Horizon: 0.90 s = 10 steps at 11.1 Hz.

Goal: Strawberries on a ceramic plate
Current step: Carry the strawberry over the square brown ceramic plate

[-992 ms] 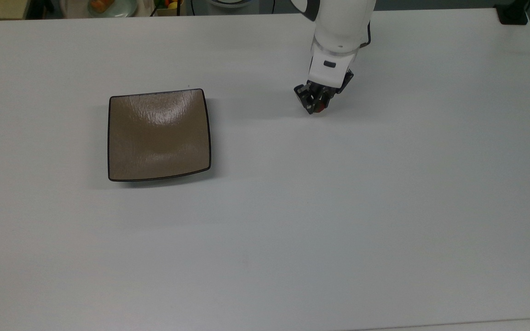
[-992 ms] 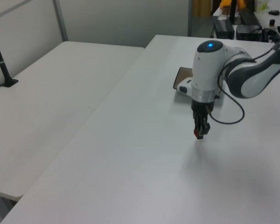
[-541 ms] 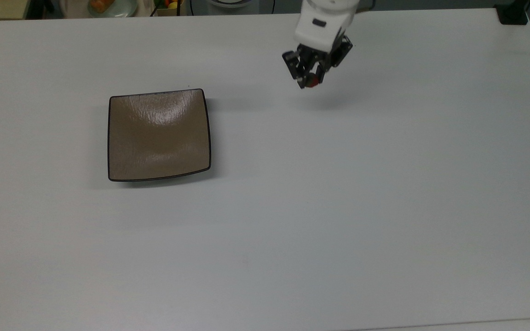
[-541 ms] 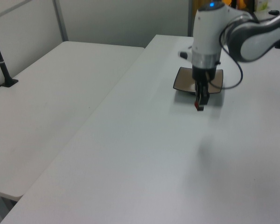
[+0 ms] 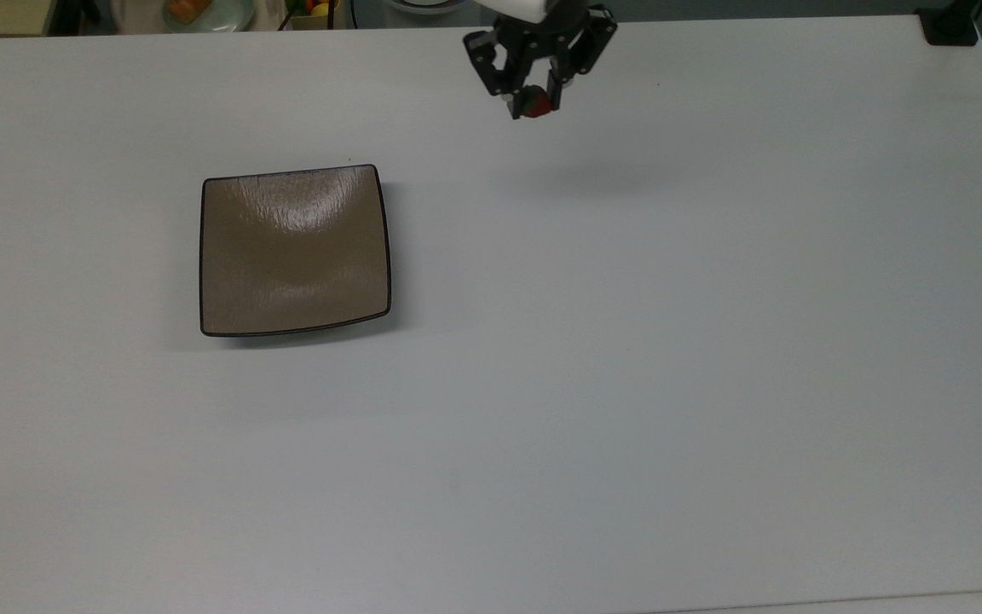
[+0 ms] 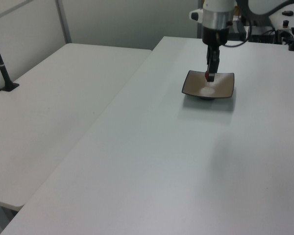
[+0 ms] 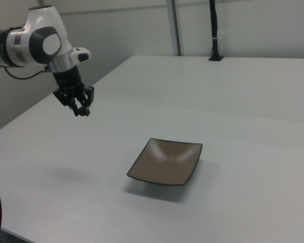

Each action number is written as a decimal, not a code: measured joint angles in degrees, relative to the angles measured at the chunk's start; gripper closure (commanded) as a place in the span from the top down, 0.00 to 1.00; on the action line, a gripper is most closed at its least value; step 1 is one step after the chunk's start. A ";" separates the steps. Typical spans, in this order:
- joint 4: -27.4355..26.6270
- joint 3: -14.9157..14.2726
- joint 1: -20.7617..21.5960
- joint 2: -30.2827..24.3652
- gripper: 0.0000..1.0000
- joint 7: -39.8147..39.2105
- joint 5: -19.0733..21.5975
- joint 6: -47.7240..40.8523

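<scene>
**Strawberry lifted clear of the bench**

Since the earlier frames, the black two-finger gripper (image 5: 534,101) is being carried higher above the white bench (image 5: 627,384) and further toward the top view's upper edge, where before it was being held low at the bench surface. The tiny red strawberry with a dark green leafy top (image 5: 537,103) is being gripped between the closed fingers and is being carried with them, well off the surface. A soft shadow is being cast on the bench below the gripper in the top view, apart from the gripper itself.

The square glossy tan-brown ceramic plate with a thin dark rim (image 5: 295,249) is being left unmoved, lying flat on the bench toward the top view's left, well apart from the gripper and with nothing on it. In the right view the gripper (image 7: 81,109) is being held in the air at the right view's left, with the plate (image 7: 165,162) lying lower and to the right view's right of it. In the left view the gripper (image 6: 209,74) is being seen against the plate (image 6: 223,85), with the strawberry (image 6: 207,76) showing as a small red spot at the fingertips; whether it is being held directly over the plate cannot be told from the left view, and the top view is showing the two well apart.
</scene>
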 measured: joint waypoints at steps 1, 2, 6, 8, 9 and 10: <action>0.90 -0.92 -1.12 -0.10 0.00 -2.44 1.29 -1.08; 1.61 -2.13 -2.28 -0.14 0.00 -4.71 2.20 -1.77; 2.07 -6.65 -5.58 -0.08 0.00 -13.04 2.57 -1.81; 2.07 -8.77 -7.41 0.22 0.00 -17.43 2.58 -1.81; 2.06 -10.06 -8.22 0.47 0.00 -19.69 2.58 -1.81; 2.01 -10.93 -8.86 0.89 0.00 -21.23 2.59 -1.81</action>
